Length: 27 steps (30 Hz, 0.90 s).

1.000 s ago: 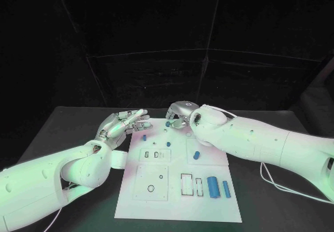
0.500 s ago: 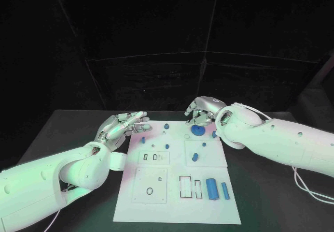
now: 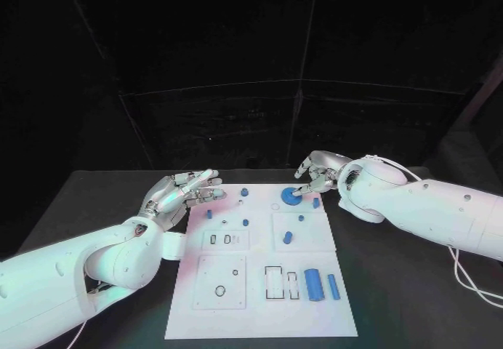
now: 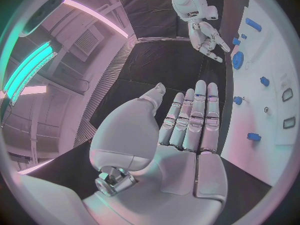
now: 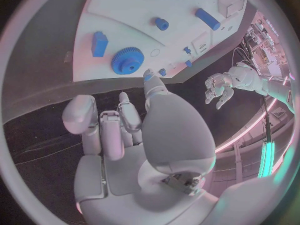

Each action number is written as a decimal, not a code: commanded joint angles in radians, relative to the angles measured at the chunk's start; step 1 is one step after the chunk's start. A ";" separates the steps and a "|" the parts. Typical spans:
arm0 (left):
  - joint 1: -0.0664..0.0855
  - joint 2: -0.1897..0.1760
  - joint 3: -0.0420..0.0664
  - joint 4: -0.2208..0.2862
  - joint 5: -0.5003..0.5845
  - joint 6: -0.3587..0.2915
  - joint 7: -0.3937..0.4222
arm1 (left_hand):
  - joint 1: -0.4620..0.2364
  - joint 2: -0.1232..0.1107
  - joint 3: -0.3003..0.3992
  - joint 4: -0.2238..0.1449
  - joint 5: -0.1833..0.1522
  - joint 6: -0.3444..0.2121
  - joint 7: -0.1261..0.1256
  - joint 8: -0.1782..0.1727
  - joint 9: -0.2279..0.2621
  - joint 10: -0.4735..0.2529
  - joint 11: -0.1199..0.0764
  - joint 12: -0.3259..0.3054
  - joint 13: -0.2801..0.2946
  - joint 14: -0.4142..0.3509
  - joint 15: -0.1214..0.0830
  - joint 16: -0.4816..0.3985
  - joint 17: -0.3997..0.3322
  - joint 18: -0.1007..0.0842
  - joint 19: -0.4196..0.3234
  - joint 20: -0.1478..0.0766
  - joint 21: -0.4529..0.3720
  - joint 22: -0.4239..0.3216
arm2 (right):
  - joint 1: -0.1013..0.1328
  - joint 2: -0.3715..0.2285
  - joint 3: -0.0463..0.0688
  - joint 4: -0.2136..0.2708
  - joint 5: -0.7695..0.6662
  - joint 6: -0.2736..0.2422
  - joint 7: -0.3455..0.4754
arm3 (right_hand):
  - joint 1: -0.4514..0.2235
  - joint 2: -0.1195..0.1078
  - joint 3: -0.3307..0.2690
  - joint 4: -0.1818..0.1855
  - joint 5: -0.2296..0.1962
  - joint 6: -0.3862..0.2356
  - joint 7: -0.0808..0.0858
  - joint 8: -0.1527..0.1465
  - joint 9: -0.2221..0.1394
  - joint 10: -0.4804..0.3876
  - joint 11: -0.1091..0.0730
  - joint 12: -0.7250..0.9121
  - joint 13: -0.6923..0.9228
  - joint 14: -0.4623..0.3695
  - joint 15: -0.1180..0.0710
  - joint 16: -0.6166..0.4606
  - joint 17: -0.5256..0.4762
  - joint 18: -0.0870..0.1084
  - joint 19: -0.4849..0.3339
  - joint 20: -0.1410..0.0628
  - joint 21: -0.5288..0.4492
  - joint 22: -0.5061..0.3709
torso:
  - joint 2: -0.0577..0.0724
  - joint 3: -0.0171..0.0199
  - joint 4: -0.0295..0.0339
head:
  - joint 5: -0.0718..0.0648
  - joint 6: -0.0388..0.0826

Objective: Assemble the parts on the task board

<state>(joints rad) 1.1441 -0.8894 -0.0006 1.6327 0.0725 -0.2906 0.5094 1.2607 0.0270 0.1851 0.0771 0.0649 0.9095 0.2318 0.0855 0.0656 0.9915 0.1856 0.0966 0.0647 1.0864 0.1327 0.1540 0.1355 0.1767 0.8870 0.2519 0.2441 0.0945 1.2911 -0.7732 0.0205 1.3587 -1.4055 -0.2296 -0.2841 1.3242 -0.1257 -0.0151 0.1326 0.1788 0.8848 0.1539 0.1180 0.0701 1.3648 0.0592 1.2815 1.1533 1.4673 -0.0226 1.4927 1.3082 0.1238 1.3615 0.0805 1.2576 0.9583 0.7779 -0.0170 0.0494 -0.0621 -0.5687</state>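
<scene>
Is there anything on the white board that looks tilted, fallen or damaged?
Nothing stands out. The white board lies flat and the blue gear sits flat near its far edge. The two blue cylinders lie side by side. Both hands hold nothing.

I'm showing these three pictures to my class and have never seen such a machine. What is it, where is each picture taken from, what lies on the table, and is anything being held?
It is a robot with two white arms, each ending in a silver hand. One picture looks down from its head; the two round ones come from cameras at its wrists. On the black table lies a white task board carrying small blue parts: a toothed blue gear at the far end and a thick blue cylinder nearer the robot. The left hand hovers beside the board, fingers apart, holding nothing. The right hand reaches to the gear; whether it grips it I cannot tell.
</scene>
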 commanded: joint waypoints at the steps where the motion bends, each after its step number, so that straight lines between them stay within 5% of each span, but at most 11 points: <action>1: 0.001 0.003 0.000 -0.001 0.002 0.023 0.008 | 0.007 0.003 0.001 -0.007 0.003 -0.003 0.014 -0.005 -0.001 -0.002 0.005 -0.004 -0.001 0.002 0.007 -0.004 0.001 0.007 0.007 -0.001 -0.005 -0.001 | 0.002 0.016 0.001 -0.023 0.034 0.078 -0.018 | 0.033 0.005 -0.015 0.027 0.007 -0.015 0.004 0.012 0.000 0.018 0.007 0.042 0.056 0.062 0.009 0.008 0.030 -0.013 -0.001 0.008 0.010 0.007 | 0.001 -0.0019 0.0034 | -0.005 -0.002; 17: 0.001 0.009 0.000 -0.010 0.003 0.023 0.010 | 0.010 0.006 0.005 -0.012 0.004 -0.003 0.014 -0.006 -0.001 -0.001 0.004 -0.004 -0.001 0.003 0.006 -0.005 0.002 0.007 0.008 -0.001 -0.006 -0.003 | -0.001 0.073 0.001 -0.081 0.015 0.112 0.014 | 0.118 0.059 0.000 0.000 0.024 -0.009 0.003 0.051 0.003 0.062 0.008 0.128 0.172 0.066 0.011 0.018 0.059 -0.016 0.002 0.012 0.032 0.035 | 0.001 -0.0021 0.0026 | -0.006 -0.009; 27: 0.001 0.010 0.000 -0.013 0.003 0.023 0.008 | 0.012 0.010 0.010 -0.015 0.004 -0.001 0.014 -0.006 0.000 0.000 0.004 -0.004 -0.001 0.004 0.006 -0.007 0.003 0.008 0.009 -0.002 -0.006 -0.004 | -0.001 0.081 0.001 -0.085 0.008 0.149 0.012 | 0.121 0.062 0.001 -0.006 0.023 -0.004 0.002 0.056 0.004 0.068 0.008 0.137 0.185 0.067 0.011 0.020 0.065 -0.017 0.003 0.012 0.035 0.040 | 0.001 -0.0019 0.0026 | -0.007 -0.014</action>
<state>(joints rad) 1.1439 -0.8801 -0.0007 1.6201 0.0751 -0.2834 0.5100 1.2655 0.0317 0.1934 0.0688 0.0649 0.9095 0.2318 0.0855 0.0658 0.9915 0.1856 0.0967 0.0647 1.0864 0.1327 0.1540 0.1369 0.1768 0.8905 0.2484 0.2441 0.0919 1.2879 -0.6930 0.0204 1.2741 -1.3877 -0.1142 -0.2800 1.4355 -0.0616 -0.0139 0.1341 0.2011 0.8736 0.1561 0.1676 0.0725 1.4259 0.0697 1.4135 1.3086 1.4651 -0.0178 1.5082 1.3079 0.1241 1.3615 0.0874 1.2887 0.9967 0.7790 -0.0189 0.0523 -0.0692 -0.5824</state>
